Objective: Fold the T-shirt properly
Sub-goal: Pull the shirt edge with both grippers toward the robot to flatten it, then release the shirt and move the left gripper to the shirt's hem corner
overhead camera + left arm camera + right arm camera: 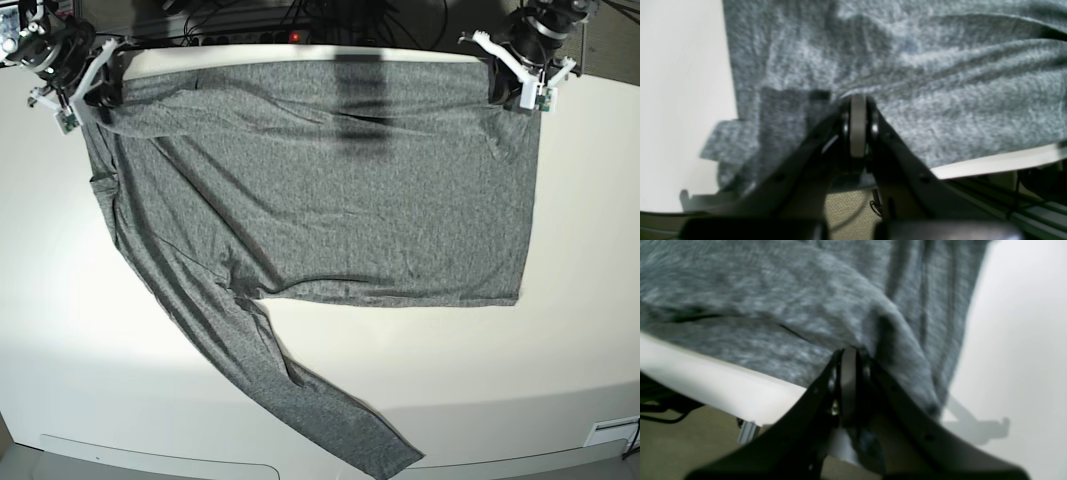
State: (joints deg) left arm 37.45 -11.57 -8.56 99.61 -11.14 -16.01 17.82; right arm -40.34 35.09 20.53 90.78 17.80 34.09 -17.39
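Note:
The heather-grey T-shirt (330,190) lies spread flat on the white table (500,380), hem to the right. One long sleeve (300,390) trails diagonally toward the near edge. In the base view my left gripper (512,88) is at the far right corner of the shirt, and my right gripper (88,100) is at the far left corner by the shoulder. The left wrist view shows the left gripper (857,100) shut with fabric (940,83) pinched at its tips. Cloth (790,306) bunches in folds into the shut right gripper (848,351) at the table's edge.
Cables and a power strip (290,35) run behind the table's far edge. Floor and a metal frame (1023,206) show below that edge in the wrist views. A small white fitting (610,435) sits at the near right corner.

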